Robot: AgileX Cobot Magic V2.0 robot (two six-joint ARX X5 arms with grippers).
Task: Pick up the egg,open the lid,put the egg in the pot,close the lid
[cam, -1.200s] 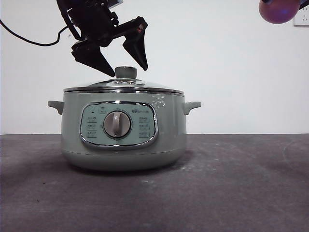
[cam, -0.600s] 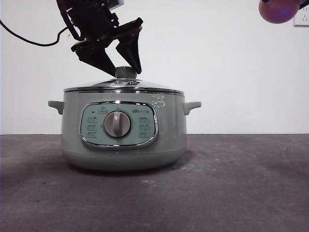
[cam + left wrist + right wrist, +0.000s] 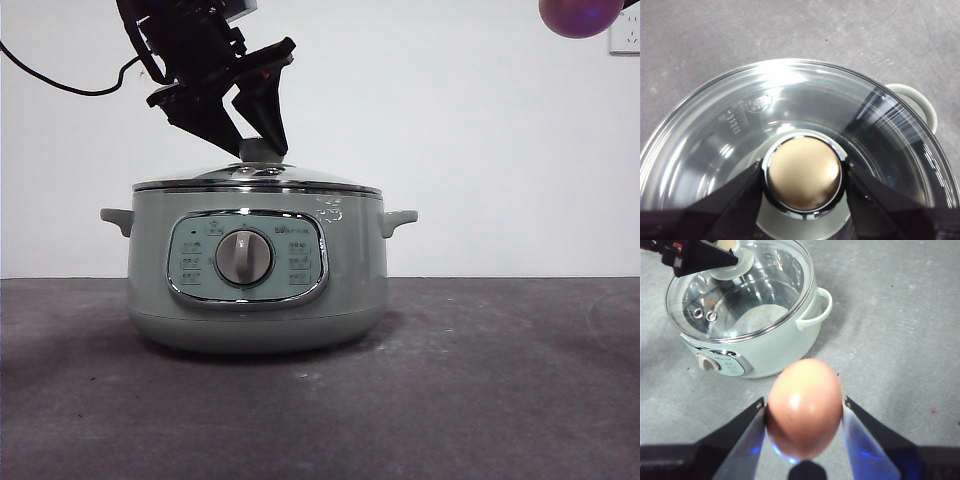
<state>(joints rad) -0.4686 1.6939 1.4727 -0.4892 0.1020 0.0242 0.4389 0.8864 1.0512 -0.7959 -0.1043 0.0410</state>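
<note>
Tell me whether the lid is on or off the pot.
On. The lid sits flat on the pot, rim seated all round; the left gripper clamps its knob.

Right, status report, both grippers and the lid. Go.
Left gripper shut on the lid knob, lid seated on the pot. Right gripper holds the egg high, off to the side. Nothing in the way.

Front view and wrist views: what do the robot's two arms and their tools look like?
Each tool has two black, wedge-shaped jaws that taper to points. In the front view the left tool hangs from a bulky black arm with a black cable looping off to the side and a small pale patch on top. In the right wrist view the right tool shows a blue glow on its jaws' inner faces.
</note>
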